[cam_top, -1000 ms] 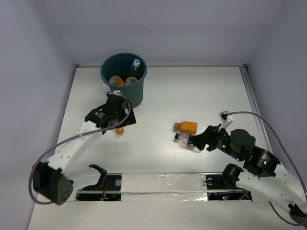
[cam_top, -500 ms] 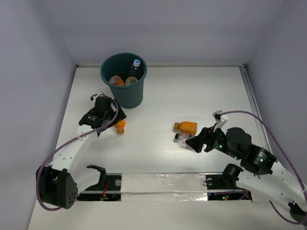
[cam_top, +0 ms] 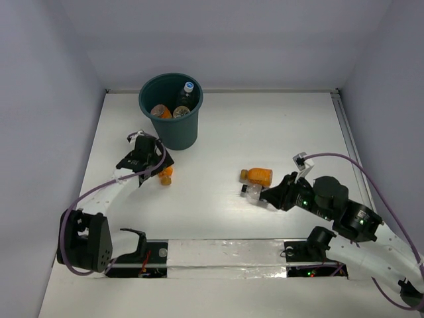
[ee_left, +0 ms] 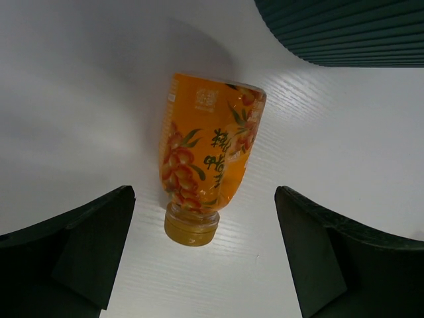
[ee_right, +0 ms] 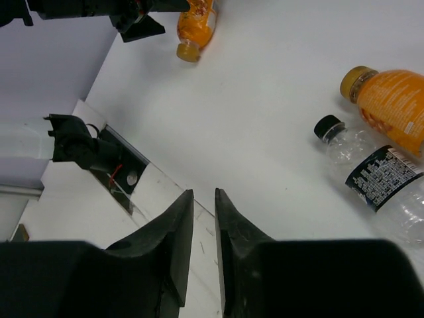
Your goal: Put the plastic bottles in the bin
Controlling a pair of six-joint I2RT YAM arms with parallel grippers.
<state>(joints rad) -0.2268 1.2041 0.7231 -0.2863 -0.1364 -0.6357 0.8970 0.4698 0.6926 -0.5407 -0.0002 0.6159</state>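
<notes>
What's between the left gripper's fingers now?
An orange bottle lying on the table, neck toward the open left gripper, untouched; shows in the left wrist view.

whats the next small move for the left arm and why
Probably lower the left gripper and close it on the orange bottle. In the left wrist view the bottle lies on the table between the wide-open fingers, roughly centred but not touched, and the bin stands close by for the drop.

An orange plastic bottle (ee_left: 209, 149) lying on the white table (ee_left: 79, 86), cap toward the camera, between the left gripper's (ee_left: 203, 199) wide-spread dark fingers (ee_left: 86, 245), touching neither, teal bin (ee_left: 344, 33) wall upper right.
</notes>
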